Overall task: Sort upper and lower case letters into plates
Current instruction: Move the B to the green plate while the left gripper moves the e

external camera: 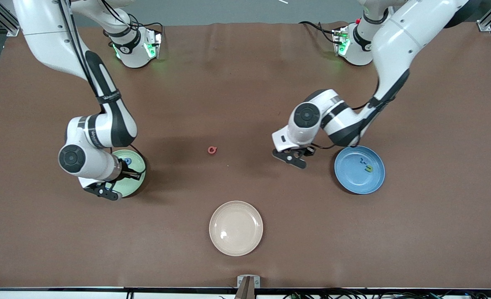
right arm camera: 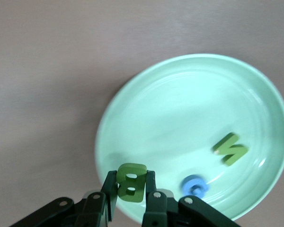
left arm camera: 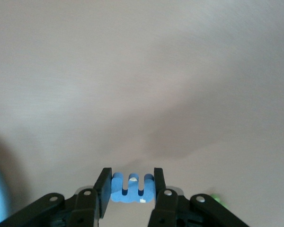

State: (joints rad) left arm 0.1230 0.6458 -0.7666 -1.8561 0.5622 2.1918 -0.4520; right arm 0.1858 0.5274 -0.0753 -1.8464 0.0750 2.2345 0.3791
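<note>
Presently the right arm is reaching down from its base and bending sharply at the elbow, so that the right tool (right arm camera: pixel 130 188) is hanging over the edge of the mint green plate (external camera: pixel 139 182), its fingers pinching a dark green letter B (right arm camera: pixel 131 182). Inside that plate a light green N (right arm camera: pixel 231 148) and a small blue letter (right arm camera: pixel 195 185) are lying near each other. At the same time the left arm is folding low over the brown surface (external camera: pixel 237 95), with the left tool (left arm camera: pixel 131 189) hovering over bare surface just beside the blue plate (external camera: pixel 353 185), toward the right arm's end from it; its fingers are pinching a blue letter (left arm camera: pixel 132 187) with three prongs. The blue plate is sitting toward the left arm's end, holding a yellow-green letter (external camera: pixel 368 168) and a blue letter (external camera: pixel 362 160). A small red letter (external camera: pixel 212 150) is lying on the surface between the two arms, and a cream plate (external camera: pixel 236 228) is resting nearer to the front camera.
</note>
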